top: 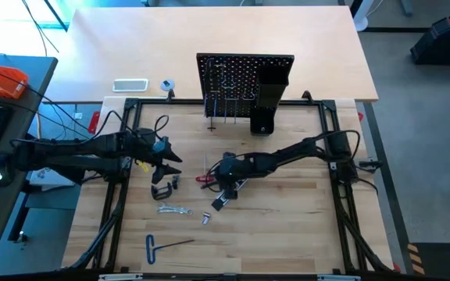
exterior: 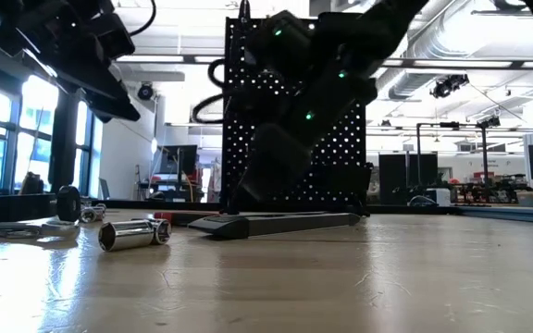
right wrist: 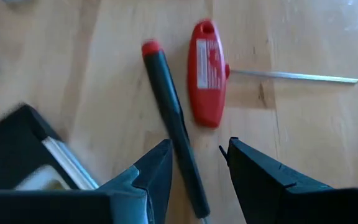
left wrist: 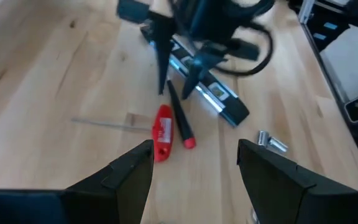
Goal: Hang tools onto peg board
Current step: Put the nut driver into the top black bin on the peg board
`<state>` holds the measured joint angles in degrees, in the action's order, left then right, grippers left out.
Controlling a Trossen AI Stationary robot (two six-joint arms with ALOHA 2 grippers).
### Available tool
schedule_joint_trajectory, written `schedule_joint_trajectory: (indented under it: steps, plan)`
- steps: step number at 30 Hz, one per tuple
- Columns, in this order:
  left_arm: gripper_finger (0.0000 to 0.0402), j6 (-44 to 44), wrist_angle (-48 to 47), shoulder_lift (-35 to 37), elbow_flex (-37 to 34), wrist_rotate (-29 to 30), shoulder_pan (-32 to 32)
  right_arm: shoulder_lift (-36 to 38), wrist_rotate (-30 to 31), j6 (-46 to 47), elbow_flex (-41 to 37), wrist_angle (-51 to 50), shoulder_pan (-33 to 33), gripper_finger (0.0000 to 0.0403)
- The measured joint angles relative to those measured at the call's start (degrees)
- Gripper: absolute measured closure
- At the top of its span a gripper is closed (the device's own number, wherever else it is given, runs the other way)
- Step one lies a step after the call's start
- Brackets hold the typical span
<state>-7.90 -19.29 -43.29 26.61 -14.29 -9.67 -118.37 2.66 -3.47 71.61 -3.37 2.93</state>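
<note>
The peg board (top: pixel 244 82) stands upright at the table's far side. A black screwdriver with a red cap (right wrist: pixel 169 118) and a red T-handle key (right wrist: pixel 206 71) lie flat on the table side by side, next to a black-and-silver bar (left wrist: pixel 211 94). My right gripper (right wrist: pixel 196 149) is open, slanting down over them, one finger on each side of the screwdriver's black handle; I cannot see it touch. My left gripper (left wrist: pixel 194 146) is open and empty, above the table to the left of these tools, pointing toward them.
A black C-clamp (top: pixel 162 187), a silver wrench (top: pixel 174 209), a small silver socket (top: pixel 207 218) and a blue T-handle key (top: pixel 162 246) lie on the near left of the table. A black frame (top: pixel 123 140) borders the table. There is free wood at the near right.
</note>
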Motion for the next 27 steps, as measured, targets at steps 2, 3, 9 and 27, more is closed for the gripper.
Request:
schedule_joint_trajectory:
  steps: [2,3,9,27]
  plan:
    - [0.0177,0.0,0.1,0.0,0.0,1.0,1.0,-1.2,0.0,-1.1,1.8,-2.4,0.0,0.0253]
    - [0.0177,0.0,0.3,0.0,0.0,1.5,1.4,-1.6,-0.2,-1.5,2.5,-3.5,0.0,0.0253]
    - [0.0177,-0.3,2.7,-0.9,0.0,3.2,3.6,-3.5,-1.2,-1.3,5.1,-7.8,0.1,0.0266]
    - [0.0177,1.4,10.3,-17.3,0.0,6.4,7.6,-2.5,-3.3,-1.0,4.9,-10.5,0.1,0.0395]
